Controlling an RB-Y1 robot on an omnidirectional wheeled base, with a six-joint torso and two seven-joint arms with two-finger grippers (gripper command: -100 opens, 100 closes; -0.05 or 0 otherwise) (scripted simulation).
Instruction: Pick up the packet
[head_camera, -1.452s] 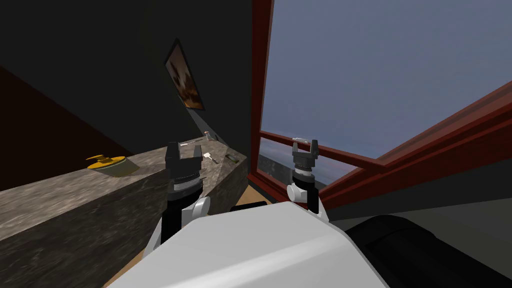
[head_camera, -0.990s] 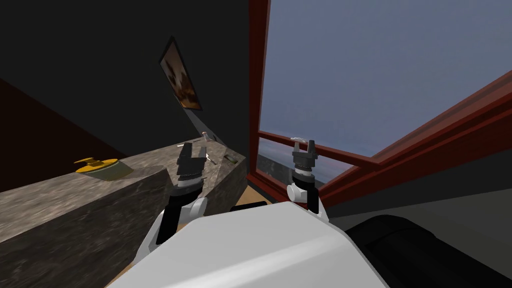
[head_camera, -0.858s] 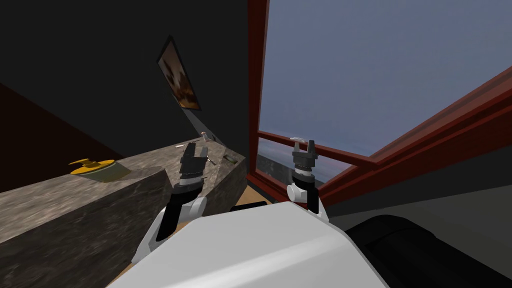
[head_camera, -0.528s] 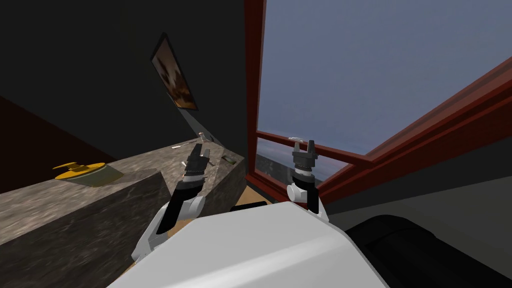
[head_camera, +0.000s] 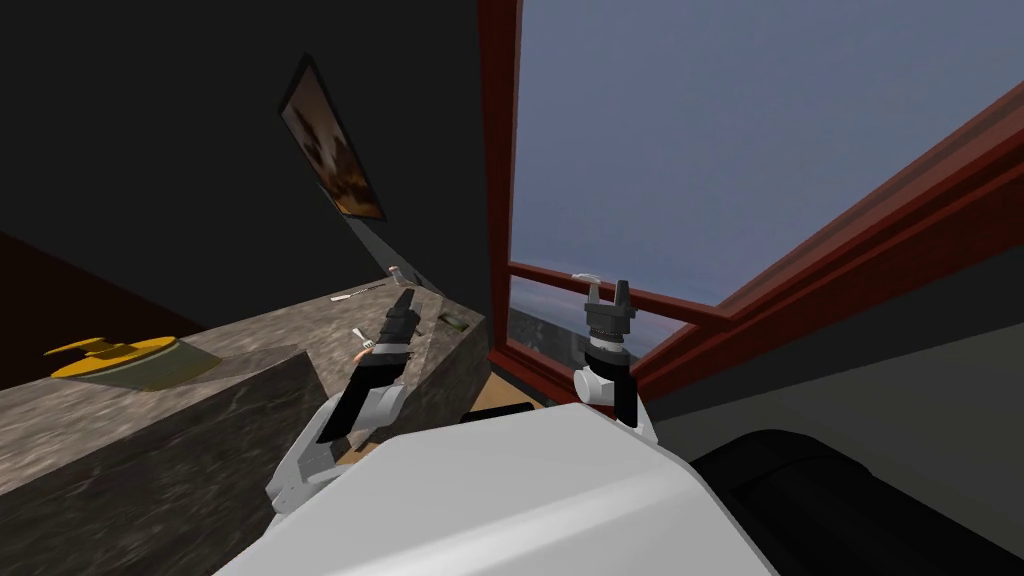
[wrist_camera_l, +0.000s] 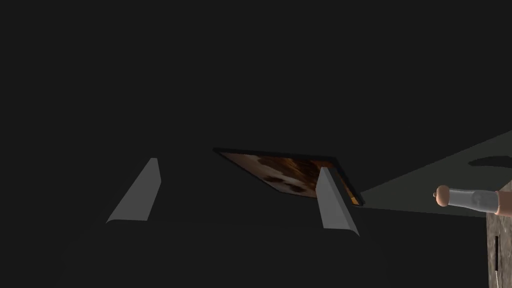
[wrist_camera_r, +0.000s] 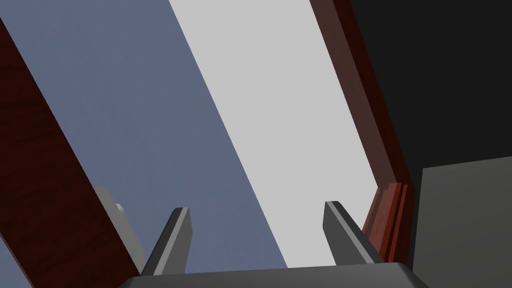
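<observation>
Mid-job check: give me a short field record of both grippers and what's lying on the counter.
left gripper: fingers open, holding nothing, above the stone counter
right gripper: fingers open, holding nothing, raised in front of the window
counter items: yellow object at the far left; small bottle by the wall; dark flat item near the counter's end
packet: not certain; possibly the dark flat item

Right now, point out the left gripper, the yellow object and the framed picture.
left gripper (wrist_camera_l: 239, 165): left wrist view, midway between fingertips.
yellow object (head_camera: 110, 356): head view, its top.
framed picture (head_camera: 330, 150): head view, its middle.
</observation>
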